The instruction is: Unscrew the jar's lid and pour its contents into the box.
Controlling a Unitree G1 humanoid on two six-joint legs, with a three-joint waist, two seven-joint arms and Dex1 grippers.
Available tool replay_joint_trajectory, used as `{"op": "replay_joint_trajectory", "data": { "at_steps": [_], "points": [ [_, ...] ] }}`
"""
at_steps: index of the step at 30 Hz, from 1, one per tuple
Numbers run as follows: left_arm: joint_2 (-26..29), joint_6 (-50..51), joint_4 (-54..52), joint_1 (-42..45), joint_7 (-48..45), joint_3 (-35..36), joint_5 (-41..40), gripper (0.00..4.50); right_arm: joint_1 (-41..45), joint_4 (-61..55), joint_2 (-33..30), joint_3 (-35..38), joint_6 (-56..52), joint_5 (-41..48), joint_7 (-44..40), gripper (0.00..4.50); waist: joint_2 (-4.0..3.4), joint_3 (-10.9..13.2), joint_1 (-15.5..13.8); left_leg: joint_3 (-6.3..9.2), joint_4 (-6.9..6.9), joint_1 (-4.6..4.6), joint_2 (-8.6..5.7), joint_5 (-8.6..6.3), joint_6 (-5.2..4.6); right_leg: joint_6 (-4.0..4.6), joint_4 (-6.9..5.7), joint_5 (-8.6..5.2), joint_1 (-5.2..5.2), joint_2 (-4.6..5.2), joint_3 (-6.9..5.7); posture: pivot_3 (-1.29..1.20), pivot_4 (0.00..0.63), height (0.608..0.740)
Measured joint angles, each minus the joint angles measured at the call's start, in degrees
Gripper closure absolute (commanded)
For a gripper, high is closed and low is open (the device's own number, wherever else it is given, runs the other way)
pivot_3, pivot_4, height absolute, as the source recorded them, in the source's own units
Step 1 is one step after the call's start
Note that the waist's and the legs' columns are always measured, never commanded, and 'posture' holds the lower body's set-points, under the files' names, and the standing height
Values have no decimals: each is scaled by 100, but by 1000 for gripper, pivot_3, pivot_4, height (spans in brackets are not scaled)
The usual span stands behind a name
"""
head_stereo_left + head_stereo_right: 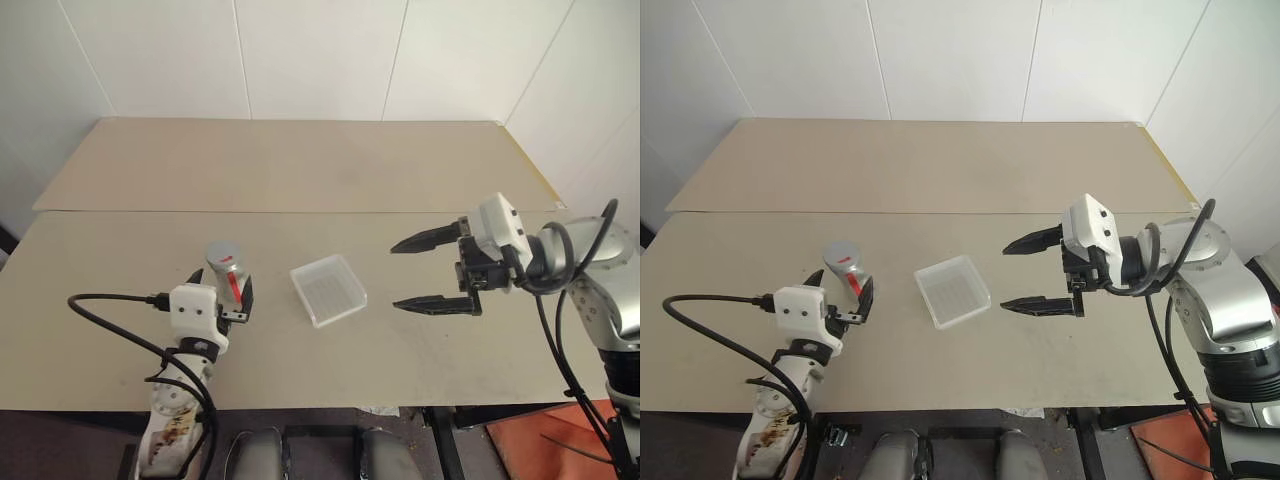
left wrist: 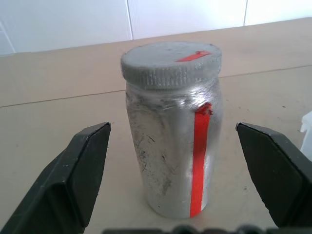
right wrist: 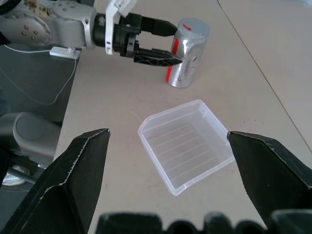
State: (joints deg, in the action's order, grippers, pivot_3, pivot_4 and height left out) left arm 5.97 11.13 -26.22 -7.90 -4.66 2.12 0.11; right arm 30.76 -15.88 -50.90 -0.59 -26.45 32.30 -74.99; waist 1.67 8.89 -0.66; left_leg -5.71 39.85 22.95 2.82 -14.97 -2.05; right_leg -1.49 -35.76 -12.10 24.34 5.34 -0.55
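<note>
The jar [image 2: 173, 131] stands upright on the tabletop [image 1: 300, 180], lid [image 2: 170, 62] screwed on, between your left end effector [image 1: 222, 292]'s wide-open fingers, neither one touching it. Your right end effector [image 1: 425, 272] hovers spread wide and empty just right of the box [image 1: 328, 289].

The left claw [image 1: 222, 296] had two black tapered fingers on a white blocky housing, with a black cable looping behind it. The right claw [image 1: 420, 272] matched, trailing black cables over silver-grey rounded arm joints.
</note>
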Motion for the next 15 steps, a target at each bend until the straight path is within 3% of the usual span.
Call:
{"op": "replay_joint_trajectory", "data": {
  "at_steps": [15],
  "points": [
    [-675,-9,456,597,1061,-203,678,14,19,-29,-39,43,0,62,-130,0,1,0,-2,9,1,3,-3,0,0,-1,2,0,-1,0,-3,0,150,740]
  ]
}}
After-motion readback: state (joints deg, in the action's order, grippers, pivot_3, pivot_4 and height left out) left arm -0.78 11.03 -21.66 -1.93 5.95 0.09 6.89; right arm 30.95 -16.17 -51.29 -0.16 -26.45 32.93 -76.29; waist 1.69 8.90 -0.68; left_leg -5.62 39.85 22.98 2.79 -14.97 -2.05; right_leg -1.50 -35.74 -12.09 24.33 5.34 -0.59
